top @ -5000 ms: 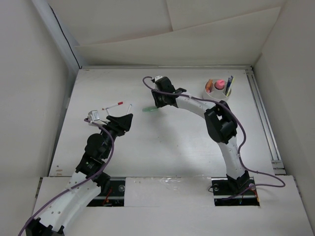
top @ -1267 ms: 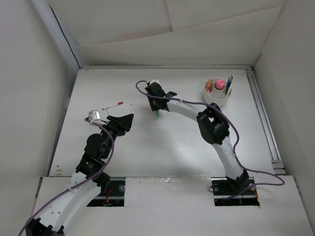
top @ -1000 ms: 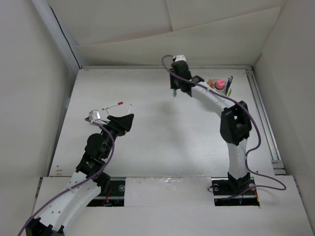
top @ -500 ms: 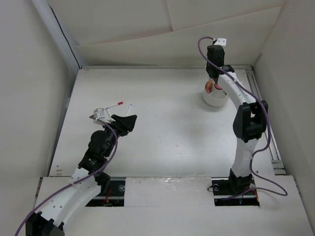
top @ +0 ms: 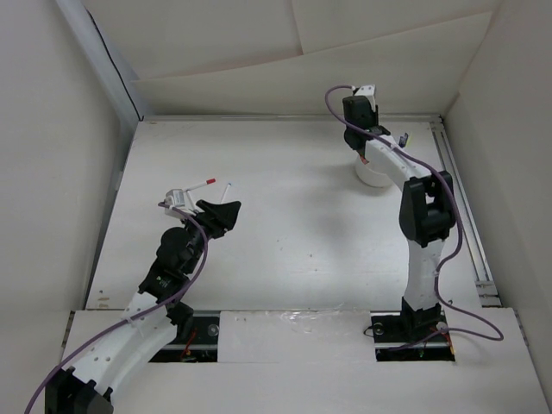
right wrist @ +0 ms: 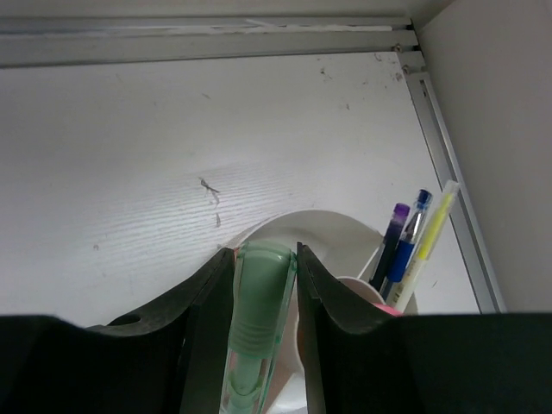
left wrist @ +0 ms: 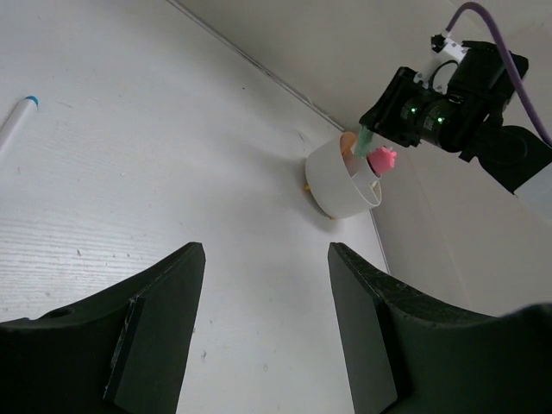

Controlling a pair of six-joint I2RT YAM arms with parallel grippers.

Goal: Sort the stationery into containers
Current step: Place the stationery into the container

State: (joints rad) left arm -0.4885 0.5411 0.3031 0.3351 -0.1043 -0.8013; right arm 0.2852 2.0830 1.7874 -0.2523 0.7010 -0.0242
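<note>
Top view first. My left gripper [top: 226, 211] hangs over the table [top: 285, 233] on the near left, jaws spread, with nothing I can see between them. Just beyond it lies the thin white pen with the red tip [top: 201, 184], flat on the surface and apart from the fingers. Far right, my right gripper [top: 360, 142] is above the white cup [top: 373, 175], which stands near the back right corner. From up here I can't make out what it carries.

Left wrist now. Both dark fingers [left wrist: 155, 336] stand wide apart with only bare table between them, so this claw has hold of nothing. A white pen with a blue tip [left wrist: 17, 116] lies at the left edge. Across the table I see the cup [left wrist: 341, 183] with the pink-capped item [left wrist: 381, 158] poking out, and the right gripper [left wrist: 405, 108] just above the rim with the green marker [left wrist: 366, 140] pointing down at it.

Right wrist. The right gripper [right wrist: 263, 252] is closed partway onto the green marker [right wrist: 259, 297], both fingers [right wrist: 207, 319] pressing its sides. The marker is over the cup's rim [right wrist: 323, 220]. Purple [right wrist: 392, 237], blue [right wrist: 412, 226] and yellow [right wrist: 431, 235] pens stand together in the cup's right side.
</note>
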